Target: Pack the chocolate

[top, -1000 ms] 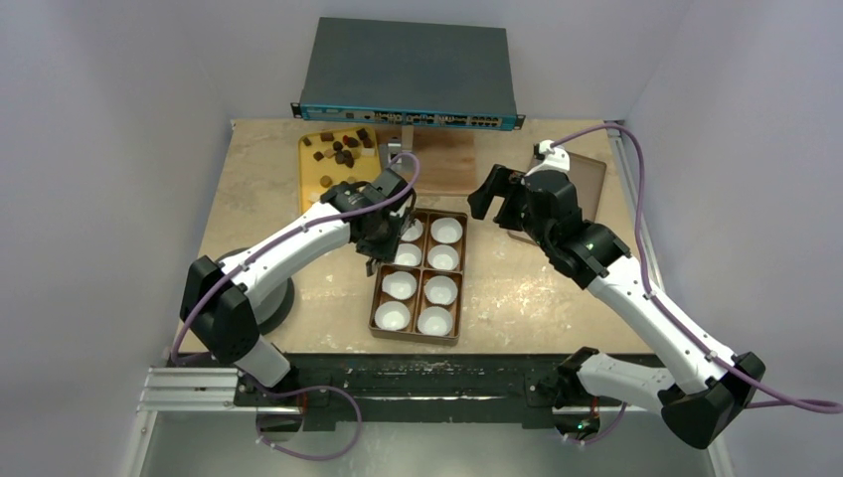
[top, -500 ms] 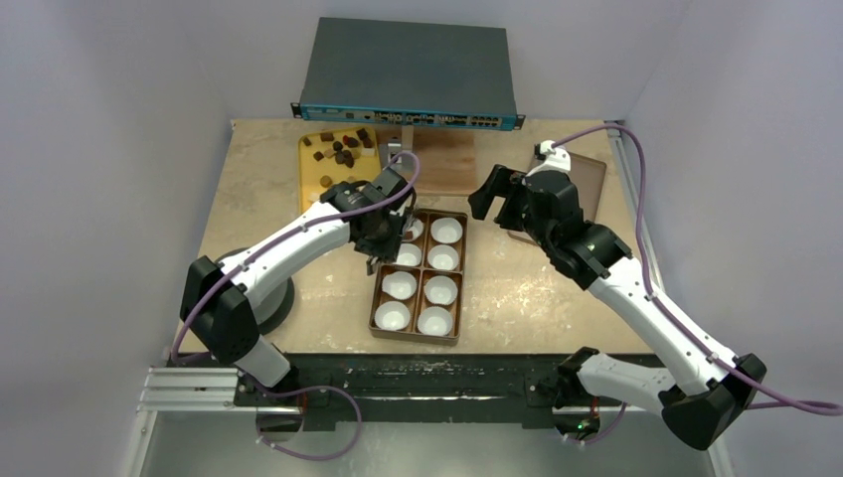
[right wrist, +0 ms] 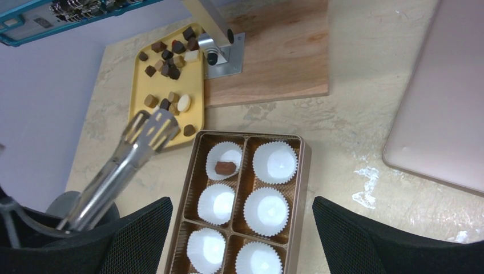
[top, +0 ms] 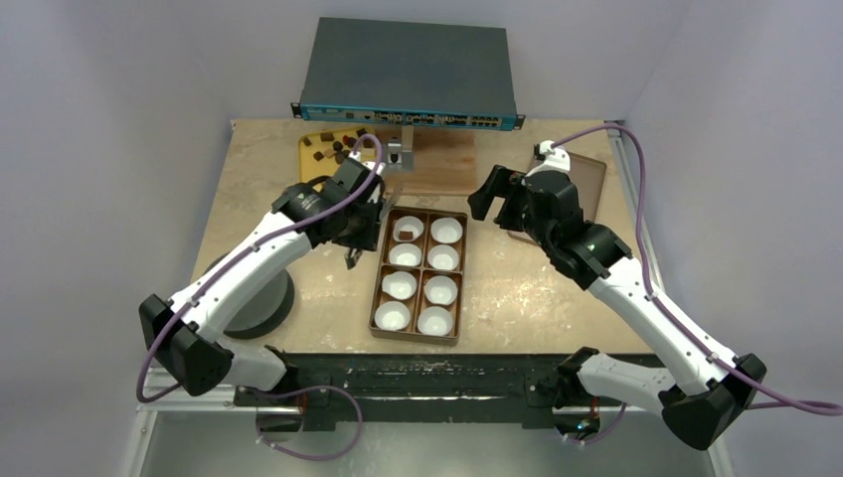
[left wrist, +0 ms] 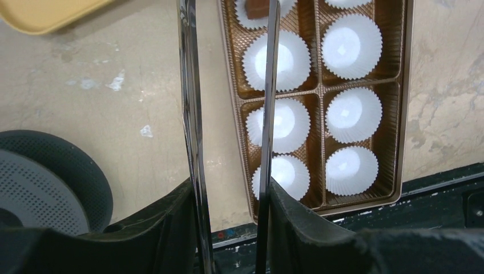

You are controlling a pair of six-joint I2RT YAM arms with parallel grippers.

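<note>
The chocolate (top: 338, 151) lies as several pieces on a yellow tray (top: 310, 171), also seen in the right wrist view (right wrist: 168, 57). One brown piece (right wrist: 226, 167) sits in the far-left paper cup of the brown box (top: 464, 288); the other cups in view are empty. My left gripper (top: 356, 221) is shut on metal tongs (left wrist: 191, 114), just left of the box's far end. The tongs (right wrist: 142, 140) are open and empty, with their tips by the tray's near corner. My right gripper (top: 494, 194) hangs open and empty above the box's far right.
A flat brown lid (top: 587, 184) lies at the right under my right arm. A wooden board (top: 442, 164) with a metal fixture (top: 396, 149) sits behind the box. A grey network switch (top: 408, 75) fills the back. A dark round disc (top: 260, 303) lies at the left.
My left arm has drawn the tongs left and back, off the box's far-left cup. A brown piece now shows in that cup. The right arm has not moved.
</note>
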